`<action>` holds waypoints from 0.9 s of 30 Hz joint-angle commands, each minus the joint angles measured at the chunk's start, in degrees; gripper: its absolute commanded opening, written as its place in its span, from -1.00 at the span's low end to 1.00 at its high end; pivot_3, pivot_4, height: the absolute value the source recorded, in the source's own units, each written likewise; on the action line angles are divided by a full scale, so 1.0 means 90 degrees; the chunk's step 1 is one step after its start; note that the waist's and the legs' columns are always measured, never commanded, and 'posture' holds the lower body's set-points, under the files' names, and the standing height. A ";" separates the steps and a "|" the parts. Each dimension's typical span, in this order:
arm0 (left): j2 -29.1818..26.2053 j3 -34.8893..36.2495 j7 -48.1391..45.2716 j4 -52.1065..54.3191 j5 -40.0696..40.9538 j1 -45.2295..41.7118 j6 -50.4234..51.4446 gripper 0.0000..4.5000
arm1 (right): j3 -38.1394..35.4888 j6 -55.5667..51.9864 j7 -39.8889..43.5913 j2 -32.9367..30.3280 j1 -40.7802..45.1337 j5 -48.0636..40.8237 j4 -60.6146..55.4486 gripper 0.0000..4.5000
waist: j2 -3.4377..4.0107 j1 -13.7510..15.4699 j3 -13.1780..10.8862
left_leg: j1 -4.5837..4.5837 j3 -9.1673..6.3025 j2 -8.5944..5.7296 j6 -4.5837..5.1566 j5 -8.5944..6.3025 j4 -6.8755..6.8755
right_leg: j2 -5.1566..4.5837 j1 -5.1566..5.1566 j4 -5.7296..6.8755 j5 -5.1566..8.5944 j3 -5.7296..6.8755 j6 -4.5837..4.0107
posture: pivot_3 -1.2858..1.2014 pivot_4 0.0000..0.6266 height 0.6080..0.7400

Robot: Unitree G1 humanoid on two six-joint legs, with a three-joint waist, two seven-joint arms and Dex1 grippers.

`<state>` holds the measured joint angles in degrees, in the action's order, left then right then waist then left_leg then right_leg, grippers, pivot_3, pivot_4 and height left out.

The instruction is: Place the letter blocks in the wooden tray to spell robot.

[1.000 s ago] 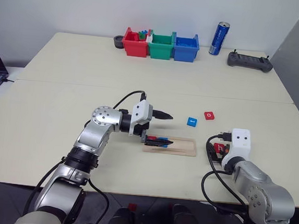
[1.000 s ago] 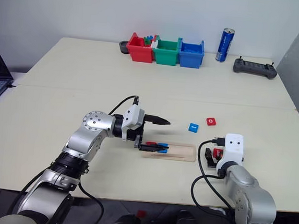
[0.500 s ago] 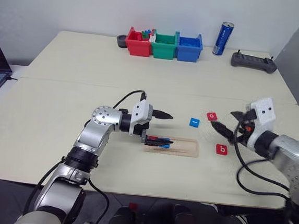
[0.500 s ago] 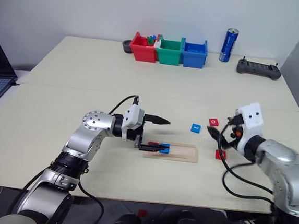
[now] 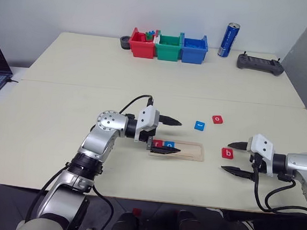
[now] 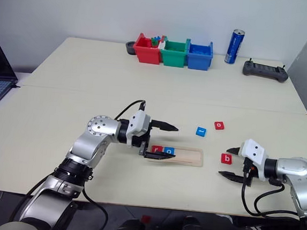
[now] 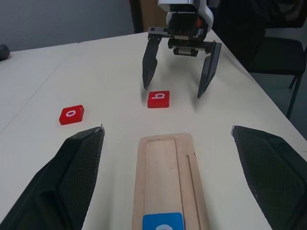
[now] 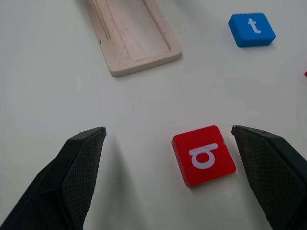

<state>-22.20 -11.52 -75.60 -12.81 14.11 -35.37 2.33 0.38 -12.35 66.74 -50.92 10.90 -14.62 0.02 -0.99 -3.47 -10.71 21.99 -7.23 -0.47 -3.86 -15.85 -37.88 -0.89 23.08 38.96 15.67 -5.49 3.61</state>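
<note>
A: Right gripper (image 5: 238, 158) stands wide open, low over the desk (image 5: 63, 102) near its front right corner; nothing is held. The red b block (image 5: 227, 152) lies flat on the desk just in front of its fingertips, apart from them.

B: Confirmed from the right wrist view: the b block (image 8: 204, 154) lies between the two spread fingers (image 8: 72, 172), nearer one of them, touching neither. That view also gives the letter on the blue t block (image 8: 252, 29), which the head views show too small to read.

A: Left gripper (image 5: 169, 134) is open as well, empty, its fingers either side of the wooden tray's left end. The wooden tray (image 5: 188, 149) lies lengthwise near the middle of the front edge.

B: Head views show a red r block (image 5: 157, 143) and a blue o block (image 5: 168, 144) side by side at the tray's left end. The left wrist view shows the blue o block (image 7: 163, 221) in the groove, with the rest of the tray bare; the r is outside that view.

A: Loose blocks: the t block (image 5: 198, 125) and the red o block (image 5: 217, 119) lie on the desk behind the tray's right end, near each other but apart.

B: The left wrist view faces the right gripper (image 7: 177, 91) head-on, jaws spread, the b block (image 7: 158, 98) just before it.
</note>
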 commanded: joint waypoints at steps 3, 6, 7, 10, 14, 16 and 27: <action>-0.0038 -0.0006 0.0020 0.0273 0.0105 -0.0068 0.0074 1.00 | 0.0138 0.0026 0.0086 0.0127 0.0454 0.0094 0.0641 0.99 | 0.0000 0.0011 0.0000 | 0.0000 0.0001 0.0000 0.0000 0.0000 -0.0001 | -0.0001 0.0000 0.0000 0.0000 0.0000 0.0000 | 0.03 -0.52 1.00; -0.0050 -0.0005 0.0027 0.0298 0.0097 -0.0060 0.0110 1.00 | 0.0165 0.0126 0.0120 0.0161 0.0622 0.0150 0.1006 0.99 | 0.0000 0.0022 0.0000 | 0.0000 0.0000 -0.0002 0.0000 0.0000 -0.0001 | -0.0002 0.0000 0.0000 0.0000 0.0000 0.0000 | 0.03 -0.52 1.00; -0.0057 0.0001 0.0026 0.0284 0.0092 -0.0064 0.0108 1.00 | 0.0172 0.0138 0.0117 0.0179 0.0680 0.0168 0.1113 0.99 | 0.0000 0.0023 0.0000 | 0.0000 -0.0001 -0.0001 0.0000 0.0000 0.0000 | -0.0002 0.0000 0.0000 0.0000 0.0001 0.0000 | 0.03 -0.52 1.00; -0.0069 0.0010 0.0026 0.0257 0.0083 -0.0073 0.0101 1.00 | 0.0201 0.0211 0.0172 0.0205 0.0779 0.0218 0.1290 0.99 | 0.0000 0.0023 0.0000 | 0.0000 -0.0001 -0.0001 0.0000 0.0000 0.0000 | -0.0002 0.0000 0.0000 0.0000 0.0001 -0.0001 | 0.03 -0.52 1.00; -0.0073 0.0011 0.0028 0.0242 0.0077 -0.0089 0.0096 1.00 | 0.0251 0.0288 0.0323 0.0194 0.0825 0.0252 0.1382 0.56 | 0.0000 0.0022 0.0000 | 0.0000 0.0001 -0.0001 0.0000 0.0000 -0.0001 | -0.0002 0.0000 0.0000 0.0000 0.0000 -0.0001 | 0.03 -0.52 1.00; -0.0065 0.0014 0.0037 0.0223 0.0074 -0.0106 0.0089 1.00 | 0.0271 0.0403 0.0416 0.0176 0.0825 0.0276 0.1414 0.23 | 0.0000 0.0021 0.0000 | -0.0001 0.0000 -0.0001 0.0000 0.0000 0.0000 | -0.0002 0.0000 0.0000 0.0000 0.0001 -0.0001 | 0.03 -0.52 1.00; -0.0215 0.0167 0.0129 0.0268 0.0110 0.0013 0.0118 1.00 | 0.0349 -0.0167 0.0476 0.0320 0.1394 -0.0014 0.0441 -0.35 | 0.0001 -0.0012 0.0000 | -0.0001 0.0000 0.0001 0.0000 0.0000 -0.0001 | -0.0002 0.0002 0.0003 0.0000 0.0000 -0.0001 | 0.03 -0.52 1.00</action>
<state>-23.39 -11.52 -74.97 -11.99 14.16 -35.33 3.38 3.69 -12.20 70.33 -48.25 21.53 -12.65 8.62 -0.98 -3.58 -10.71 21.98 -7.23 -0.46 -3.86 -15.85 -37.88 -0.91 23.11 38.99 15.67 -5.50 3.61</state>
